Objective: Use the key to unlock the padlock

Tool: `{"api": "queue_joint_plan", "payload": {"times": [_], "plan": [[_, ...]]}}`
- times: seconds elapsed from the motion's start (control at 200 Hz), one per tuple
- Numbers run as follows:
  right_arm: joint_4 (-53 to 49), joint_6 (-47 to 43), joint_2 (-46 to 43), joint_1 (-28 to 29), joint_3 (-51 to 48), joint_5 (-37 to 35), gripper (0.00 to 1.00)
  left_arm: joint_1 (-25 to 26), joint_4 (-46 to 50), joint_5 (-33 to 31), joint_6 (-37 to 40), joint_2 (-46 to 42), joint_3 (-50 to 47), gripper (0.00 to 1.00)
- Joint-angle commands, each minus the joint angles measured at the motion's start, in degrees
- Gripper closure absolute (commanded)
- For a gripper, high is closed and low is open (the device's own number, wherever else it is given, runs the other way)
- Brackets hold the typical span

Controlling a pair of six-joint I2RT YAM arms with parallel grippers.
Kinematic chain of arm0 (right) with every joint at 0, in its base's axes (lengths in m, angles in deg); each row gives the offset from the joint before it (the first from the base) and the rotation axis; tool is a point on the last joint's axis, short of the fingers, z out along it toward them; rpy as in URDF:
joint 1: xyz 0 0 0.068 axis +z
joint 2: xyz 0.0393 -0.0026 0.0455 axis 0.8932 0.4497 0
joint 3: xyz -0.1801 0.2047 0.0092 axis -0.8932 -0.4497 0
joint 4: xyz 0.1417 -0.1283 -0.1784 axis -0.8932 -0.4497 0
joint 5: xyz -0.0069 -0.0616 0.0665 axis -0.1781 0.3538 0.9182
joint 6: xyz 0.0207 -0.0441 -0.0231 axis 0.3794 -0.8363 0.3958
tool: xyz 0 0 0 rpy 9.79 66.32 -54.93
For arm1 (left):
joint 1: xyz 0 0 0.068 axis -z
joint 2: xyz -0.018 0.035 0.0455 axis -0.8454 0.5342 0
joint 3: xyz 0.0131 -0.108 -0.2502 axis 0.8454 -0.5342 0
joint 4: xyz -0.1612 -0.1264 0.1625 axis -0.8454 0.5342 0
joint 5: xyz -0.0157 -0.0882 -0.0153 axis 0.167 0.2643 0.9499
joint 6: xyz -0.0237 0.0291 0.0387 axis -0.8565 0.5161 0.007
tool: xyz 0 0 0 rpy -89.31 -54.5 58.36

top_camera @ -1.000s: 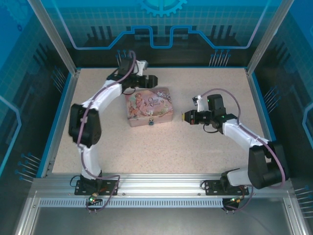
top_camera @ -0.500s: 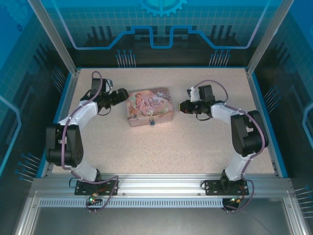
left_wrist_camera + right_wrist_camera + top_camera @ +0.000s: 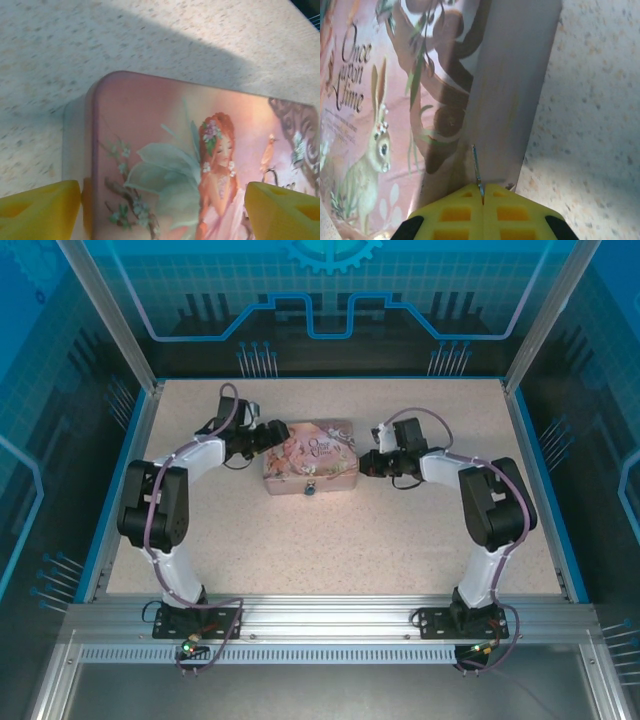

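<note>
The key (image 3: 476,167) is noted clamped in the right hand (image 3: 482,189), blade aimed at the pink box's (image 3: 325,452) right end, whereas the padlock (image 3: 311,489) is hung leftward on the face toward the tabletop's (image 3: 300,550) near edge, and the left hand (image 3: 272,436) is spread apart.

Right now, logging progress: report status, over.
Left gripper open at pink tin's end. Right gripper shut on key, at tin's other end. Padlock at tin's front, untouched.

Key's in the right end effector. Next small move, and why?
Probably slide the right end effector, shut on the thin dark metal key, toward the near side, round the corner of the pink illustrated tin box. The key points at the tin's right side wall, while the tiny blue padlock hangs on its front face.
</note>
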Motion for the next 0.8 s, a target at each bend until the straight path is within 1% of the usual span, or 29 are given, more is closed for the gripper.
{"api": "queue_joint_plan", "payload": {"times": [0.0, 0.2, 0.3, 0.37, 0.475, 0.555, 0.635, 0.72, 0.795], "plan": [[1.62, 1.93, -4.78, 0.23, -5.12, 0.85, 1.0, 2.2, -0.59, 2.4, -0.65, 2.76, 4.5, 0.14], [4.64, 5.08, -13.64, 0.28, -17.24, -1.0, 1.0, 5.58, 0.8, 3.08, -0.4, 8.12, 10.98, 0.15], [4.39, 5.53, -17.35, -0.11, -21.31, -2.3, 1.0, 6.51, 1.5, 3.13, -0.14, 10.16, 13.95, 0.15], [2.51, 4.57, -19.45, -1.81, -23.02, -3.46, 1.0, 6.46, 2.44, 1.71, 1.1, 10.16, 15.12, 0.13], [-0.51, 2.81, -22.27, -5.96, -24.14, -3.07, 1.0, 5.23, 4.33, -0.94, 3.88, 7.81, 15.34, 0.1], [-4.44, 0.37, -25.1, -7.74, -23.0, -2.61, 1.0, 3.09, 3.03, -1.35, 4.59, 3.7, 12.22, 0.09], [-6.81, -1.14, -28.3, -8.16, -21.41, -0.91, 1.0, 1.11, 0.61, -2.06, 5.91, -2.75, 6.43, 0.08], [-6.92, -1.31, -31.78, -8.0, -19.71, 2.01, 1.0, 0.02, -4.51, -1.43, 7.3, -11.08, -2.55, 0.08], [-6.43, -0.4, -33.38, -7.75, -18.01, 4.49, 1.0, -0.06, -10.19, 1.32, 8.32, -18.83, -11.17, 0.08]]}}
